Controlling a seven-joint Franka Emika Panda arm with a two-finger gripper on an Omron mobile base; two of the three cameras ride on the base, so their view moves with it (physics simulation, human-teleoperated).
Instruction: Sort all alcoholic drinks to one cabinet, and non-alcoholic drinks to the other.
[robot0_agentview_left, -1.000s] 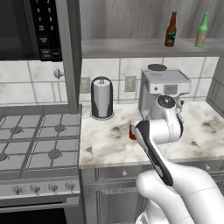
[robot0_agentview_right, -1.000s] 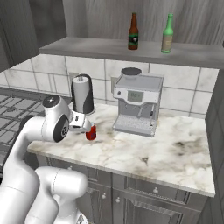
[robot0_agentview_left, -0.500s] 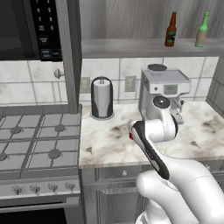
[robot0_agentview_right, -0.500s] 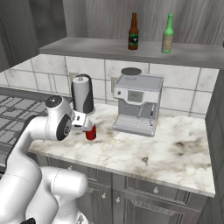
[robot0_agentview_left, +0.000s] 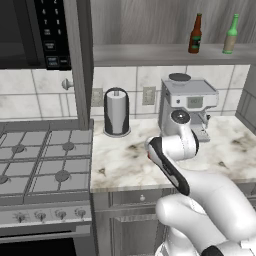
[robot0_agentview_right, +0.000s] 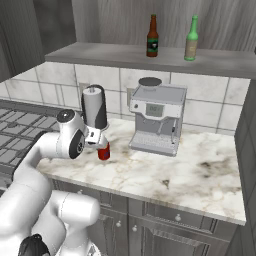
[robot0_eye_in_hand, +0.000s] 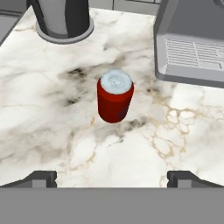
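Observation:
A short red soda can (robot0_eye_in_hand: 115, 97) with a silver top stands upright on the marble counter (robot0_eye_in_hand: 52, 131). In the right base view the can (robot0_agentview_right: 103, 151) is in front of the paper towel roll. My gripper (robot0_eye_in_hand: 112, 178) hovers above and just short of the can, jaws open and holding nothing. From the right base view the gripper (robot0_agentview_right: 98, 141) is just above the can. A brown beer bottle (robot0_agentview_left: 195, 34) and a green beer bottle (robot0_agentview_left: 230, 34) stand on the shelf floor (robot0_agentview_left: 145, 53) of the open wall cabinet, and show again as brown bottle (robot0_agentview_right: 152, 36) and green bottle (robot0_agentview_right: 190, 32).
A grey coffee machine (robot0_agentview_right: 157, 119) stands right of the can. The dark paper towel holder (robot0_agentview_left: 116, 111) is behind it. To the left are the gas stove (robot0_agentview_left: 40, 165) and, above it, the microwave (robot0_agentview_left: 30, 30). An open cabinet door (robot0_agentview_left: 79, 60) stands edge-on.
The arm has eased slightly toward the can. The can and both bottles have stayed where they were, and the jaws remain open.

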